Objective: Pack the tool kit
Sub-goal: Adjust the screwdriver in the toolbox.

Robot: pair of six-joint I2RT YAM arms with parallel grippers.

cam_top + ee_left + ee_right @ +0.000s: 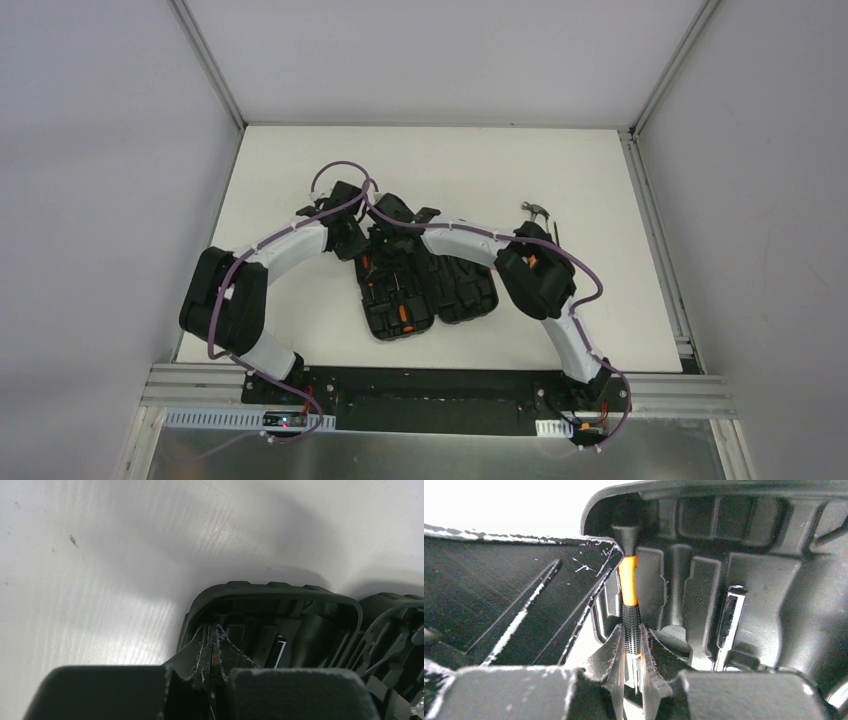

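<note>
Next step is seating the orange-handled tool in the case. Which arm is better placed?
Right. The right gripper is shut on the orange-handled tool, which lies among the moulded slots of the case. The left gripper is shut at the case's rim, and no grip on the tool shows there.

Case (455, 295) open, centre of table (300, 170). Left arm (285, 245) and right arm (470, 240) meet over its far end. Hammer (538, 212) lies right of case.

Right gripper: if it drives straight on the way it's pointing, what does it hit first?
The right gripper carries an orange-and-black tool out in front, so its black end would meet the corner wall of the case first. It looks nearly there, but depth is unclear.
</note>
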